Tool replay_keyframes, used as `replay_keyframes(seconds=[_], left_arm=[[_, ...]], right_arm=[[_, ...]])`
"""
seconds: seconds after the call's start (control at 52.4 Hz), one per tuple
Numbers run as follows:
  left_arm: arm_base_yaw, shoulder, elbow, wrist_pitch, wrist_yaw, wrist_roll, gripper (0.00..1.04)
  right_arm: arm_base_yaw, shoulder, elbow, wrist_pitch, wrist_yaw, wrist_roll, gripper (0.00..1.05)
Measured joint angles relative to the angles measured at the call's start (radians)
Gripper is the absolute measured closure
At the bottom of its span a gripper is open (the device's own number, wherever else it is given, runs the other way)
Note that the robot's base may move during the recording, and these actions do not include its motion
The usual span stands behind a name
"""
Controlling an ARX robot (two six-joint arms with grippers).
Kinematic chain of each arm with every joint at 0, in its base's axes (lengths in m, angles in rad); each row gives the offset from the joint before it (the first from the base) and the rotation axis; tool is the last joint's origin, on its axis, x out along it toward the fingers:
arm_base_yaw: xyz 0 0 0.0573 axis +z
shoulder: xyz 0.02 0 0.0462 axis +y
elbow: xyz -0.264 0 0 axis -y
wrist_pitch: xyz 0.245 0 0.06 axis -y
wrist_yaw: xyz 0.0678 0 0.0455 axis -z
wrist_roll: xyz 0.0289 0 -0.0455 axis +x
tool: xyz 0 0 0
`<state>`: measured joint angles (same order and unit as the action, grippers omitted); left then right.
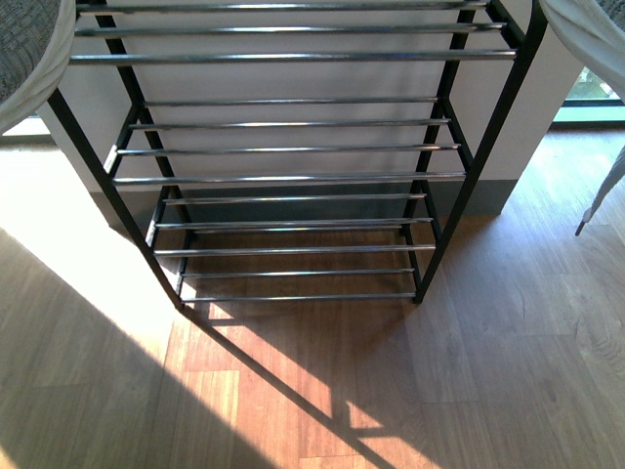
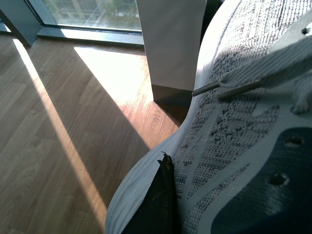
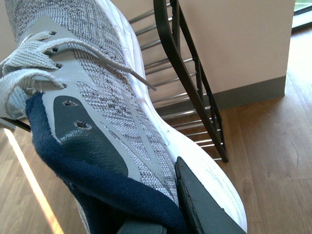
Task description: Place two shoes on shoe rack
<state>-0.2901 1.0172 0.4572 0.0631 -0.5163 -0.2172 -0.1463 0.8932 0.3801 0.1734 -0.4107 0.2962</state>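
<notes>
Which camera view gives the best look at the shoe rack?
The front view. The shoe rack stands there nearly whole, with four tiers of silver bars visible. The right wrist view shows only one end of it behind a grey sneaker. The left wrist view shows no rack.

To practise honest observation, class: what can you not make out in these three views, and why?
Front view: left sneaker and right sneaker, cut off by the top corners.
Front view: shoe rack top, beyond the upper edge.
Wrist views: each sneaker's toe, out of frame.
</notes>
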Motion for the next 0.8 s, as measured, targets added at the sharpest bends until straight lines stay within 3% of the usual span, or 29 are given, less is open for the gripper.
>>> replay_keyframes(seconds=[0.592, 0.687, 0.801], left_arm=[[0.0, 0.0, 0.0, 0.0, 0.0, 0.0, 1.03], [0.0, 0.0, 0.0, 0.0, -0.001, 0.0, 1.03], [0.0, -0.002, 0.0, 0.0, -0.001, 0.0, 1.03]], right_arm=[[0.0, 0.0, 0.0, 0.0, 0.0, 0.0, 1.03], [-0.011, 0.052, 0.0, 0.119, -0.186, -0.117, 1.03], [0.063, 0.124, 0.066, 0.102, -0.247, -0.204, 1.03]])
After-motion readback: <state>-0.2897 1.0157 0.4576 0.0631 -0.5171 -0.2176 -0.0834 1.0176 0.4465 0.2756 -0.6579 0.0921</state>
